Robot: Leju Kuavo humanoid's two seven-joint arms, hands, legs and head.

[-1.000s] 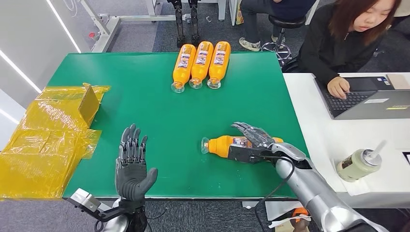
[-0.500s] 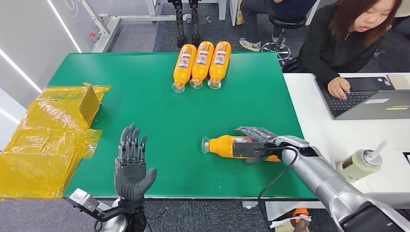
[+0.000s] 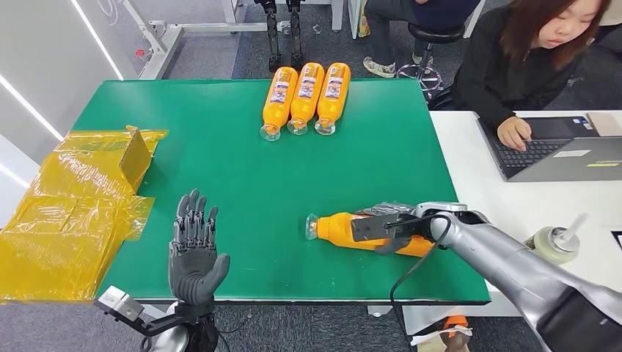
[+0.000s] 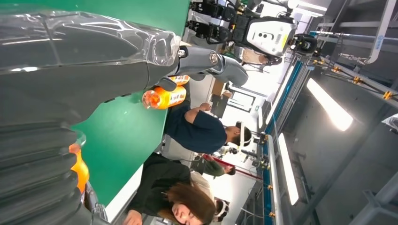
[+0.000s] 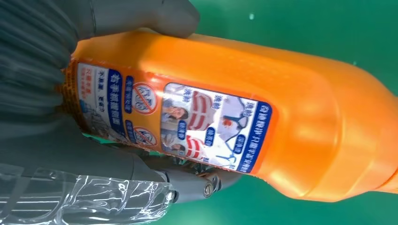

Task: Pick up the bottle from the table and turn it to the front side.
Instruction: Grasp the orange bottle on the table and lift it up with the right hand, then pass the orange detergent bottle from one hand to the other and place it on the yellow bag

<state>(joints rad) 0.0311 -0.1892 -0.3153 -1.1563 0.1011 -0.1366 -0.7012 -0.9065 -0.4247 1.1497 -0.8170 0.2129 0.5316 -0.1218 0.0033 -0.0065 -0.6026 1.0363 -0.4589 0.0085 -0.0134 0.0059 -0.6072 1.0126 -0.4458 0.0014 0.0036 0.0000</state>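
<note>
Against the green table (image 3: 220, 147), right hand (image 3: 389, 226) grips labelled orange bottle (image 3: 339, 226).

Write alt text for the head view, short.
The robot's right hand grips an orange bottle lying on a green table; its left hand is open. Three more orange bottles lie at the far edge.

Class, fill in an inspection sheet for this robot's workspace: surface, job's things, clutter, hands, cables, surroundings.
Surface: green table, flat.
Job's things: orange bottle on its side, cap toward the left hand.
Clutter: three bottles in a row at the far edge; yellow wrap at the left edge.
Hands: right hand grips the bottle; left hand holds nothing, fingers apart.
Cables: black cable at the right arm.
Surroundings: person typing on a laptop; cup.
</note>
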